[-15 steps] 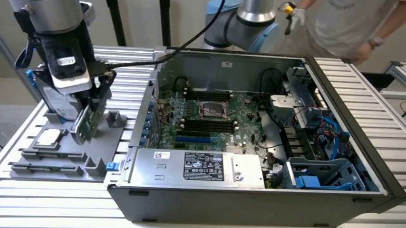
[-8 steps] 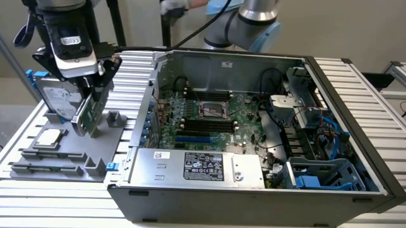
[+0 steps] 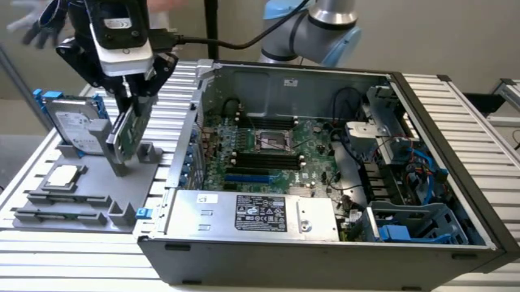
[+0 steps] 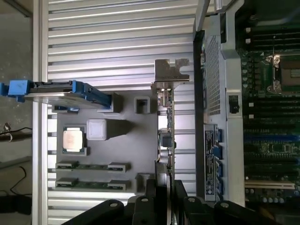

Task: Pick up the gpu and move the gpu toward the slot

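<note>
The gripper [image 3: 135, 102] gripped the top edge of the gpu [image 3: 126, 140], held upright over the gray tray [image 3: 94, 182] beside the case [image 3: 325, 258].

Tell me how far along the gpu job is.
Done: the gripper grips the gpu by its upper edge. In hand: the card stands tilted over the gray tray, next to the hard drive; whether it has left its holder I cannot tell. Left: reaching the slot, since the card is outside the open computer case and away from the motherboard.
</note>
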`<move>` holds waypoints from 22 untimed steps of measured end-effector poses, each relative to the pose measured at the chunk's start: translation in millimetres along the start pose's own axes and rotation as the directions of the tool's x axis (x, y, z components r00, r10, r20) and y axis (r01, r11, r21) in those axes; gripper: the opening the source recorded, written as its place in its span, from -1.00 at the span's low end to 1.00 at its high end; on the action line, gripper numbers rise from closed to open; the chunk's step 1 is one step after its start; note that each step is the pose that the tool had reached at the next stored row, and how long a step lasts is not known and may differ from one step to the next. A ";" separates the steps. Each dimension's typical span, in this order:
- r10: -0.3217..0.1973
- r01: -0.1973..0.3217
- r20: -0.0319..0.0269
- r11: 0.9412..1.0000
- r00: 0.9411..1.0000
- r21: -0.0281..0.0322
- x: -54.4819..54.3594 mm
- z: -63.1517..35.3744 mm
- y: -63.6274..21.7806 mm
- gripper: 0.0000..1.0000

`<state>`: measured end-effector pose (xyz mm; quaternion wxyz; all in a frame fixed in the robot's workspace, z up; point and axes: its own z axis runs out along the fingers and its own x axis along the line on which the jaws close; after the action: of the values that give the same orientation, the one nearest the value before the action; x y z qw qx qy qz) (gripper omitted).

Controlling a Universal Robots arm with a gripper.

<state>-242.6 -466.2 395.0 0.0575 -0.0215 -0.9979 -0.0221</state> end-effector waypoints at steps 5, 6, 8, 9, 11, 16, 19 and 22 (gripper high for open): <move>0.001 -0.001 -0.015 1.000 1.000 0.001 -20.7 -19.8 0.5 -0.47; 0.001 -0.001 -0.018 1.000 1.000 0.001 -24.8 -23.8 0.6 -0.47; 0.001 -0.001 -0.023 1.000 1.000 0.001 -33.2 -31.0 0.9 -0.47; 0.001 -0.001 -0.026 1.000 1.000 0.001 -37.4 -33.8 1.1 -0.47; 0.001 -0.001 -0.030 1.000 1.000 0.001 -46.0 -37.6 1.4 -0.47; 0.002 -0.002 -0.036 1.000 0.999 0.001 -68.4 -42.4 2.3 -0.47; 0.002 -0.002 -0.037 1.000 0.999 0.002 -81.8 -44.0 2.9 -0.47; 0.002 -0.002 -0.036 1.000 0.999 0.002 -95.2 -45.5 3.5 -0.47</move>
<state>-142.7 -468.7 429.3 0.0757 -0.0219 -0.9967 -0.0216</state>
